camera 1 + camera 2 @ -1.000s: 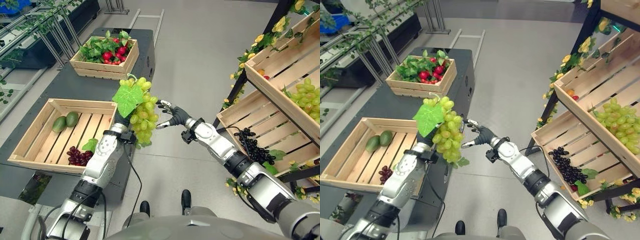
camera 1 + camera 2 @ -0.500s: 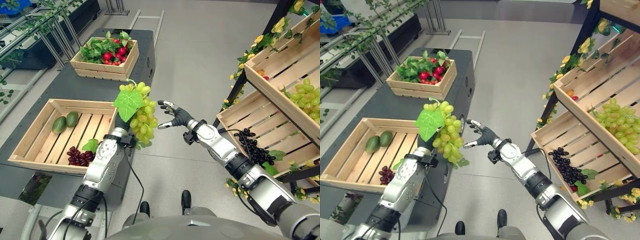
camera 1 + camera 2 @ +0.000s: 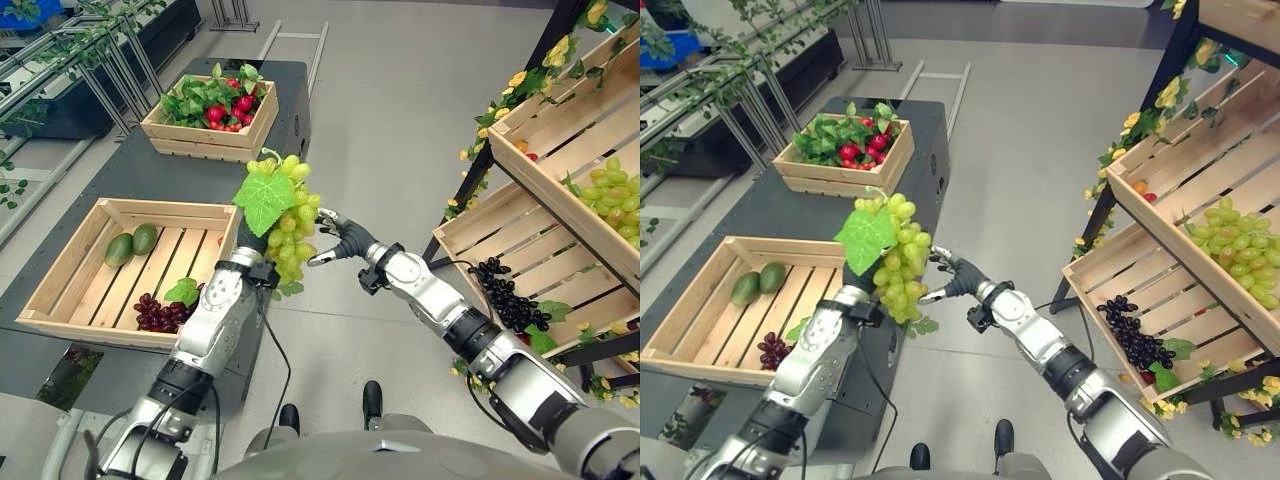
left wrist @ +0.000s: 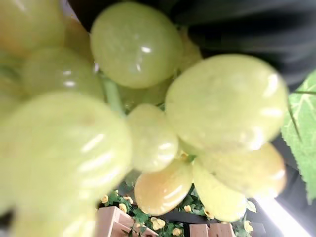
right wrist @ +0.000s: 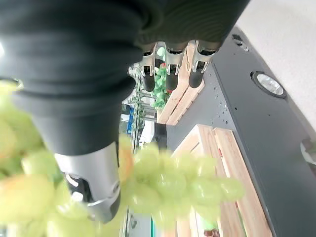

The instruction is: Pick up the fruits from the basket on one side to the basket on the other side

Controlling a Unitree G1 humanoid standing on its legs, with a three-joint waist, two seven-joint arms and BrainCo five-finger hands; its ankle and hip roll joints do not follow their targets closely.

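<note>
A bunch of green grapes (image 3: 288,228) with a broad green leaf (image 3: 265,199) at its top is held up in the air between the robot's two arms, over the near corner of the dark bench (image 3: 150,180) and clear of every crate. The left hand (image 3: 862,283) rises beneath the bunch and is covered by it, so whether its fingers are curled round the stem cannot be told; the left wrist view shows grapes pressed right against the camera. The right hand (image 3: 338,238) reaches in from the shelf side with its fingers apart and relaxed, clasping nothing, its fingertips just beside the bunch's right flank. This arrangement reads as a transfer from hand to hand, placed midway because the source and the goal lie on opposite sides. The wooden shelf crates (image 3: 560,170) on the robot's right carry more green grapes (image 3: 615,195) and black grapes (image 3: 507,292). The open wooden crate (image 3: 60,275) on the bench to the left holds two green mangoes (image 3: 132,242) and dark red grapes (image 3: 155,311). A farther crate (image 3: 205,135) holds red fruit among leaves.
</note>
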